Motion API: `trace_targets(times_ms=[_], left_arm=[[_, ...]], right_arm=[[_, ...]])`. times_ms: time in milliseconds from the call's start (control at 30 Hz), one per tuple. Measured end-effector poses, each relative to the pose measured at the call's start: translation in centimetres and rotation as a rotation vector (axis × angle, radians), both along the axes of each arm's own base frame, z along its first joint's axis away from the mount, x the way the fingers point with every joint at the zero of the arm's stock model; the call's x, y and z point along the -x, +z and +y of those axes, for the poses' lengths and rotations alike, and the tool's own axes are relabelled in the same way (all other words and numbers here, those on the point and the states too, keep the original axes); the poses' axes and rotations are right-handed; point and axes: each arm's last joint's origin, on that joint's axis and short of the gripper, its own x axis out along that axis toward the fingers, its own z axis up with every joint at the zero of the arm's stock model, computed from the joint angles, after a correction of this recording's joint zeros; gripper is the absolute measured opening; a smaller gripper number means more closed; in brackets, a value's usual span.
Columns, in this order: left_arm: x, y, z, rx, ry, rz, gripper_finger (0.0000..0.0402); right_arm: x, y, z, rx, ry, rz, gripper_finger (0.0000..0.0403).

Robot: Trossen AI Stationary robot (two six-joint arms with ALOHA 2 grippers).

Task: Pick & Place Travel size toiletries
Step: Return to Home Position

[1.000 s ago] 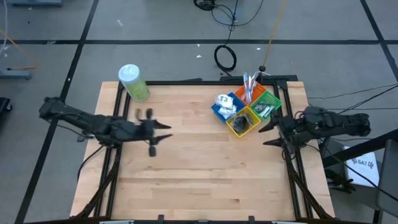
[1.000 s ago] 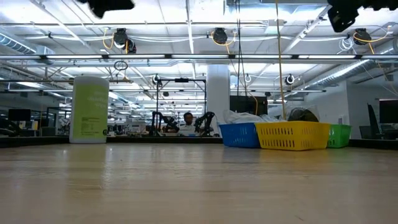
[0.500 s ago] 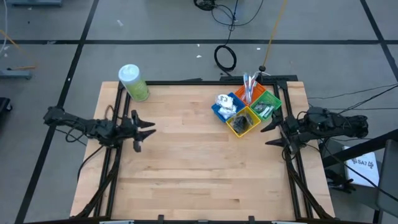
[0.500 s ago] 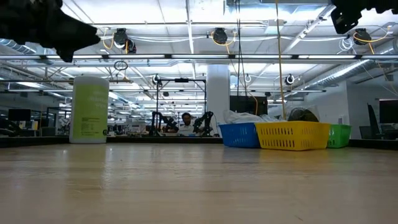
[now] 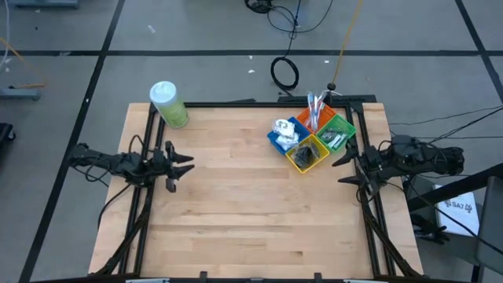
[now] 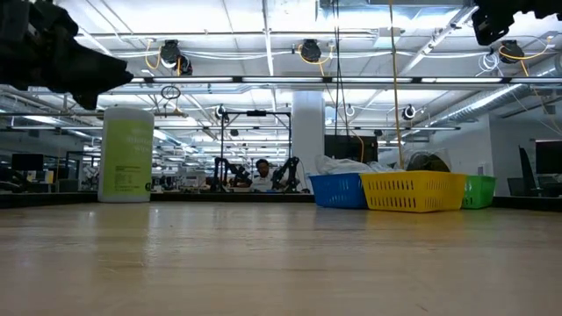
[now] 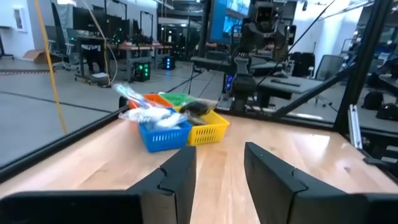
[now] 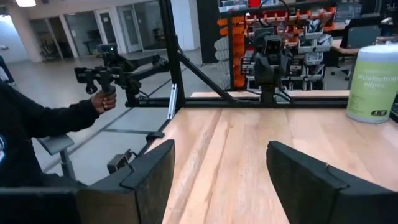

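1. At the left edge of the table [image 5: 251, 212], the left gripper [image 5: 179, 165], raised above the wood, fingers apart, nothing between them.
2. In the left wrist view, the same gripper [image 7: 219, 152] with bare tabletop in the gap and the bins straight ahead, well apart from it.
3. At the right edge of the table, the right gripper [image 5: 342, 170], also raised, fingers spread wide, nothing held; just near of the bins but not touching them.
4. In the right wrist view, that gripper [image 8: 221, 152] open over bare wood, facing the left arm across the table.
5. In the low view, only dark parts of both arms at the upper corners, high over the tabletop.
6. Far right on the table, four small bins packed together in a tilted square: blue bin [image 5: 275, 141] to the left, yellow bin [image 5: 301, 163] nearest, green bin [image 5: 343, 126] to the right, orange bin [image 5: 301, 120] farthest.
7. All the travel toiletries inside those bins, none loose on the wood:
   - a bag of cotton balls [image 5: 284, 129] heaped in the blue bin;
   - toothbrushes [image 5: 314, 104] poking up and out from the orange bin;
   - dark items [image 5: 311, 155] in the yellow bin, shape too small to tell;
   - pale silvery items [image 5: 331, 140] in the green bin, too small to tell apart.
8. At the far left corner, upright, a green bottle [image 5: 170, 108] with a white cap.
9. Beyond the table in the right wrist view, a person's dark sleeve [image 8: 43, 118] and a hand on a dark handle.
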Motion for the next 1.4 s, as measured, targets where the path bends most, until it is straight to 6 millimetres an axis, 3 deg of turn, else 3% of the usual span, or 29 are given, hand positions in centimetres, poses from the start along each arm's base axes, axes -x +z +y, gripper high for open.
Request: trace_targets(times_ms=[300, 533, 733, 900, 1400], left_arm=[[-0.1, -0.2, -0.3, -0.073, -0.112, 0.011, 0.0133], [-0.1, -0.3, -0.3, -0.081, -0.116, 0.020, 0.0133], [-0.1, -0.3, -0.3, -0.084, -0.116, 0.023, 0.0133], [-0.1, -0.3, -0.3, -0.086, -0.116, 0.024, 0.0133], [-0.1, -0.1, -0.3, -0.083, -0.114, 0.006, 0.0133]], right_arm=[[1.4, 0.3, 0.6, 0.039, 0.260, -0.173, 0.0243], [-0.3, -4.0, 0.3, -0.042, 0.114, -0.208, 0.0243], [-1.4, -6.3, 0.4, -0.015, 0.087, -0.288, 0.0242], [-2.2, -8.5, 0.1, -0.027, -0.039, -0.240, 0.0242], [-2.5, -9.6, 0.0, 0.022, -0.088, -0.223, 0.0242]])
